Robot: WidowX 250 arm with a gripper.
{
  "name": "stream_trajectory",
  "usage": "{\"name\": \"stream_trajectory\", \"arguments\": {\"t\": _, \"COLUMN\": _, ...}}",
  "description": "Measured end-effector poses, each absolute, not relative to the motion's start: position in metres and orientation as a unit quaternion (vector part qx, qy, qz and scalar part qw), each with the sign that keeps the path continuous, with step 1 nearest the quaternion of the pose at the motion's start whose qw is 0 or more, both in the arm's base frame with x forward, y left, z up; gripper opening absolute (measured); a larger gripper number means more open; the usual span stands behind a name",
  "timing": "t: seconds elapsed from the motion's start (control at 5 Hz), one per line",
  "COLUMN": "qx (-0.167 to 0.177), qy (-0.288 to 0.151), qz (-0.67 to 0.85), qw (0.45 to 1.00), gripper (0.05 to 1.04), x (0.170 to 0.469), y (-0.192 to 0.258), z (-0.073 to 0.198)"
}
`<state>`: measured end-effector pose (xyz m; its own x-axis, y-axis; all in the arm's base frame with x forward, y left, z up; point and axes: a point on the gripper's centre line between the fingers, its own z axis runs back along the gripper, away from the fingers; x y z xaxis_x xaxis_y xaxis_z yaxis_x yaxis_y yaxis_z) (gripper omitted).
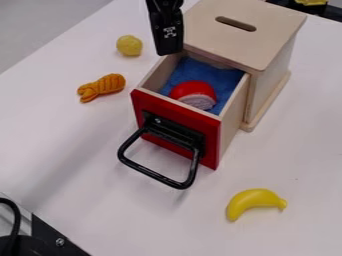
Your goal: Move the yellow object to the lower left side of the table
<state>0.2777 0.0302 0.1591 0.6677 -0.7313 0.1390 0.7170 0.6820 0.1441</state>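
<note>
On the tabletop (300, 150), lower right, lies the banana (252, 201), apparently the target. Approach seems underway; the tool (169, 49), wide or narrow I cannot tell, must clear the drawer (212, 139) and descend.

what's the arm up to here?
Nothing looks picked up right now. The gripper hangs by the back of the open drawer of the wooden box, which holds a red toy on blue cloth. Neither the yellow ball, upper left, nor the yellow banana, lower right, is at the table's lower left.
</note>
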Motion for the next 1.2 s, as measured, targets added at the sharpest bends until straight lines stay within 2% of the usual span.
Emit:
{"name": "stream_trajectory", "arguments": {"t": 0.4, "qx": 0.031, "qy": -0.071, "qz": -0.389, "qw": 0.918, "gripper": 0.997, "x": 0.275, "y": 0.042, "z": 0.146}}
{"name": "stream_trajectory", "arguments": {"t": 0.8, "qx": 0.041, "qy": -0.081, "qz": -0.391, "qw": 0.916, "gripper": 0.997, "x": 0.292, "y": 0.085, "z": 0.142}}
{"name": "stream_trajectory", "arguments": {"t": 1.2, "qx": 0.085, "qy": -0.066, "qz": -0.398, "qw": 0.911, "gripper": 0.997, "x": 0.330, "y": 0.133, "z": 0.126}}
